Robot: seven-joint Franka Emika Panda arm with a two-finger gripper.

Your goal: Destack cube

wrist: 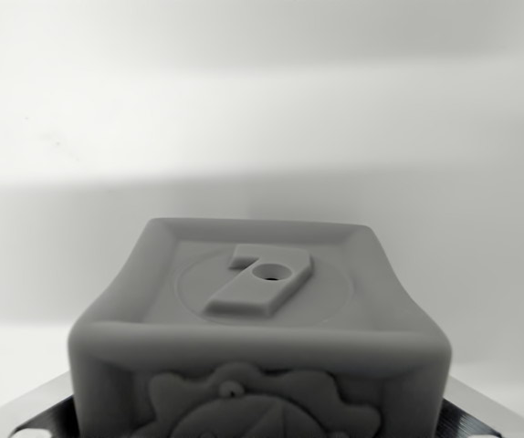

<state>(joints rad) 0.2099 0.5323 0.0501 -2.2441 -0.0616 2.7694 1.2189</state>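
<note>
I am looking down my wrist camera at a cube point(260, 338) that is filling the lower middle of the view, very close to the lens. The picture is showing only greys, so I cannot tell its colour. Its upper face is tilting away from me and is carrying a raised frame along the edges, a shallow round recess inside it, and in that recess a raised numeral seven point(260, 281) with a small round hole near its top. The face turned toward me is showing a relief figure point(262, 406) with a scalloped outline, cut off by the bottom edge of the picture.

My gripper point(262, 422) is sitting at the very bottom of the view: a dark finger part with a pale strip beside it is showing at the wrist view's left corner, and a matching one at the wrist view's right corner. The cube is sitting squarely between them and its sides are reaching down to them, so my fingers are appearing to be clamping the cube, though the contact itself is lying hidden behind the cube's bulk.

Behind the cube a pale surface point(262, 137) is stretching away, blurred, with soft bands of light and shadow lying across it. I cannot tell whether the cube is resting on anything beneath it.
</note>
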